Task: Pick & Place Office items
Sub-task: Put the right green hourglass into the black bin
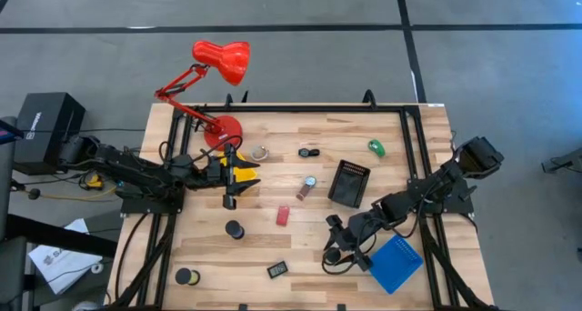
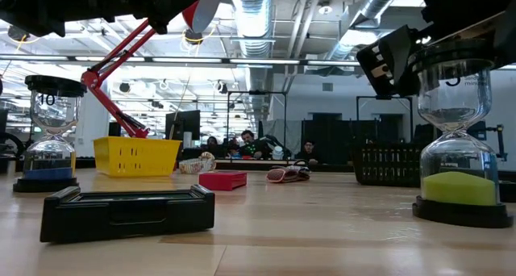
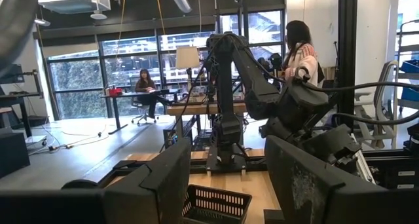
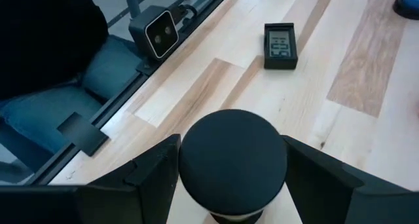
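Note:
A black-capped hourglass with yellow-green sand [image 2: 455, 147] stands upright on its base near the table's front right. From above it shows as a black disc [image 1: 335, 254]. My right gripper [image 4: 232, 171] is open and slants down over it, one finger on each side of its round black top cap [image 4: 232, 162]. My left gripper [image 1: 229, 191] hovers open and about level above the yellow tray [image 1: 242, 173] at the left, with nothing between its fingers [image 3: 157, 185]. Loose on the wood lie a red block [image 1: 283, 215], a green piece [image 1: 376, 148] and a small black clock [image 4: 281, 45]. My right gripper has its fingers [image 4: 154, 168] close beside the rim of the hourglass's top cap [image 4: 190, 152], coming slanting down from the table's right. I cannot tell whether they touch it. The hourglass stands upright on the table.
A black mesh basket [image 1: 348, 182] lies mid-right and a blue tray [image 1: 396, 264] at the front right. Two more black-capped hourglasses [image 1: 235, 229] [image 1: 186, 276] stand front left. The red lamp [image 1: 218, 65] rises at the far left. People sit in the room beyond.

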